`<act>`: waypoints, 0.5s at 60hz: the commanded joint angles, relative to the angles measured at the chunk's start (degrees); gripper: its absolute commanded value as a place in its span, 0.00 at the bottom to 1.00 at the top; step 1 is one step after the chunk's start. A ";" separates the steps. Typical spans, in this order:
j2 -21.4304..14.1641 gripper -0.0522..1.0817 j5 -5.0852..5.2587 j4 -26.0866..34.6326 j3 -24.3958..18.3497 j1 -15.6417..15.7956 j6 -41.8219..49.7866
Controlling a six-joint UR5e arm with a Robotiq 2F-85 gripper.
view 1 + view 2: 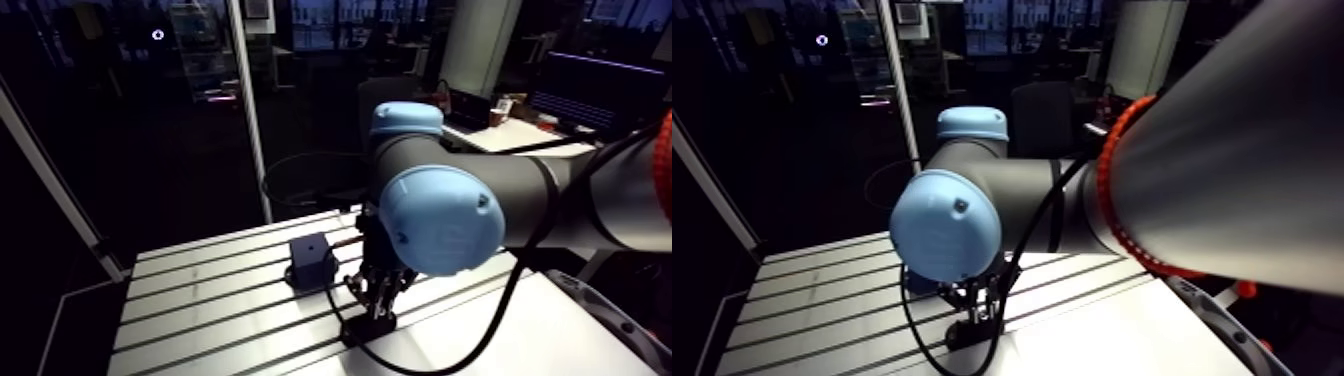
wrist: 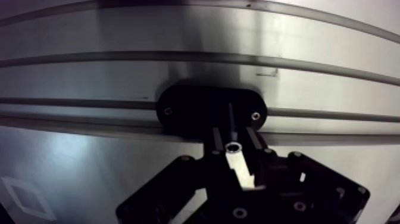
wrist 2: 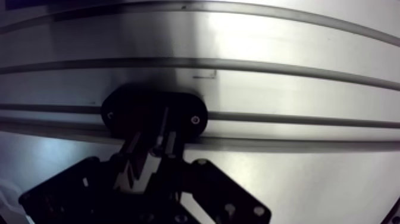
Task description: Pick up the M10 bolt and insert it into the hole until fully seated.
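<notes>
The bolt [image 2: 241, 167] is pinched between the jaws of the gripper [image 2: 234, 144], with the holder [image 2: 190, 110] just ahead; insertion into the block [image 1: 312, 258] is judged not yet done.

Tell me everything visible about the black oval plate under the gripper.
The black oval plate is a flat, matt, dark piece with rounded ends, plastic by its look. A small screw sits near each end, and the thin line over its middle is the bolt's shank. It lies flat on the aluminium table, across a slot. The gripper, shut on the silvery bolt, stands over its middle. Whether either touches the plate cannot be told.
</notes>
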 commanded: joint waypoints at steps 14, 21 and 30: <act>0.08 0.67 -0.17 0.06 0.00 -0.03 -0.01; 0.08 0.71 -0.18 0.06 0.00 -0.12 -0.07; 0.08 0.74 -0.18 -0.02 -0.07 -0.21 -0.08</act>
